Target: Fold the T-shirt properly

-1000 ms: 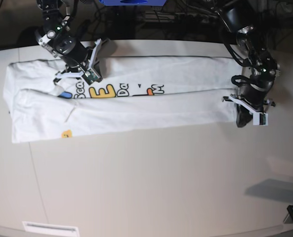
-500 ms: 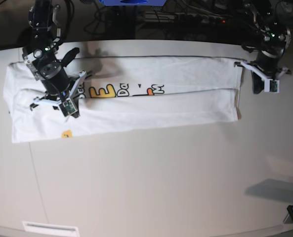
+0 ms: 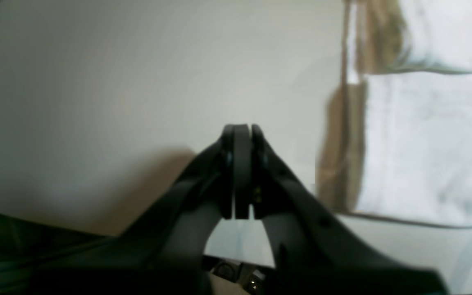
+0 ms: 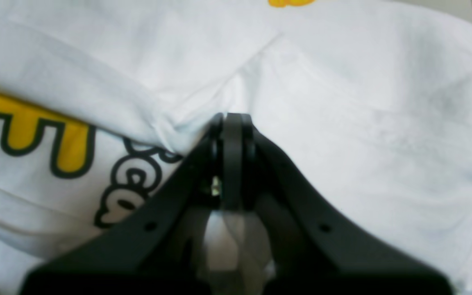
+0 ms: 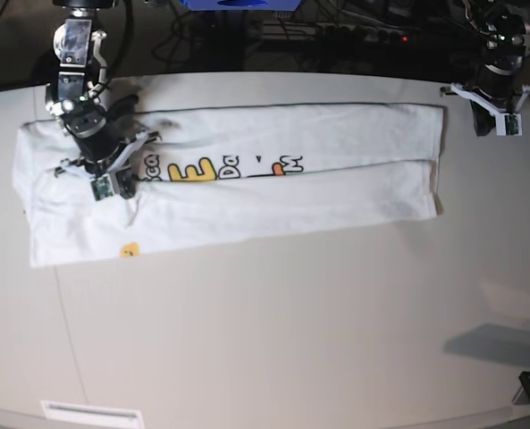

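shirt: long folded band on table
right gripper: closed, empty, over shirt's left end
left gripper: closed, empty, beyond shirt's right edge

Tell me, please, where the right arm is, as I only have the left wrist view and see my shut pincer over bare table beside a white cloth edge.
Observer: The right pincer is shut, with its tip on the T-shirt beside the outlined "Sca" lettering.
Operator: Is it holding any cloth?
Observer: I cannot tell. The fabric creases toward its tip, but no cloth shows between the jaws.
Operator: How does the shirt lie overall?
Observer: In the base view it is a long band across the table. Both long sides are folded in, and part of the print shows between them.
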Robot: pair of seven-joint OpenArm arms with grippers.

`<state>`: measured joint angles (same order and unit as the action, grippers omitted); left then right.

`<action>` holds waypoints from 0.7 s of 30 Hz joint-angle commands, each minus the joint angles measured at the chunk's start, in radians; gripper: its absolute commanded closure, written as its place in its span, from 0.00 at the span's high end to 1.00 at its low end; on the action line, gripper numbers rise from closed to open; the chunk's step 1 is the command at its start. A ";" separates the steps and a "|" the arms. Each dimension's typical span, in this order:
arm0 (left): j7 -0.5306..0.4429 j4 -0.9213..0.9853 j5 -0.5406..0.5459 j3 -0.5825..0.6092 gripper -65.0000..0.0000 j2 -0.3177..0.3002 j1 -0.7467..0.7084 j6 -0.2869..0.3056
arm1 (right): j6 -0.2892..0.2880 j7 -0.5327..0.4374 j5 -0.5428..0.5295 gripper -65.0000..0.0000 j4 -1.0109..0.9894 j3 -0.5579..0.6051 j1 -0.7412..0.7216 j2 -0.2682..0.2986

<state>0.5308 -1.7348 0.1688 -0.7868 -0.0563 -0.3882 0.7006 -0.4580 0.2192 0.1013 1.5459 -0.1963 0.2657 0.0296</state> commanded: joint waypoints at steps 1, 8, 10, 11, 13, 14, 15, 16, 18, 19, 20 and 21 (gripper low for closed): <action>-0.021 -0.014 0.016 -0.003 0.00 -0.006 -0.001 -0.002 | -0.022 0.092 0.030 0.00 -0.026 0.004 0.010 -0.003; 0.078 0.014 0.214 -0.006 0.11 -0.030 0.005 -0.002 | -0.022 0.092 0.030 0.00 -0.032 0.004 0.013 -0.003; 0.114 0.016 0.303 -0.010 0.27 -0.053 0.005 -0.002 | -0.022 0.092 0.030 0.00 -0.028 0.004 0.014 -0.003; 0.114 0.016 0.340 -0.012 0.34 -0.060 0.004 -0.002 | -0.022 0.093 0.030 0.00 -0.028 0.004 0.014 -0.003; 0.114 0.016 0.375 -0.020 0.42 -0.075 0.004 -0.002 | -0.022 0.093 0.030 0.00 -0.029 0.004 0.014 -0.003; 0.116 0.016 0.389 -0.032 0.44 -0.076 0.004 -0.002 | -0.022 0.093 0.030 0.00 -0.031 0.004 0.014 -0.003; 0.117 0.016 0.404 -0.038 0.46 -0.078 0.005 -0.002 | -0.022 0.093 0.030 0.00 -0.032 0.004 0.014 -0.003; 0.119 0.016 0.426 -0.036 0.49 -0.090 0.005 -0.002 | -0.022 0.093 0.030 0.00 -0.032 0.004 0.014 -0.003; 0.140 0.039 0.493 -0.007 0.57 -0.132 0.005 -0.002 | -0.022 0.095 0.030 0.00 -0.032 0.004 0.016 -0.003; 0.171 0.057 0.533 -0.003 0.59 -0.147 0.005 -0.002 | -0.022 0.095 0.030 0.00 -0.032 0.004 0.016 -0.001; 0.199 0.074 0.578 -0.001 0.61 -0.165 0.005 -0.002 | -0.022 0.095 0.030 0.00 -0.032 0.004 0.016 -0.001; 0.219 0.092 0.627 -0.003 0.64 -0.178 0.005 -0.002 | -0.022 0.095 0.030 0.00 -0.032 0.004 0.016 0.002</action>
<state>0.7639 -1.6321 0.7845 -0.7818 -0.2214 -0.3714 0.6968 -0.4549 0.2024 0.0887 1.5311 -0.1963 0.2661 0.0299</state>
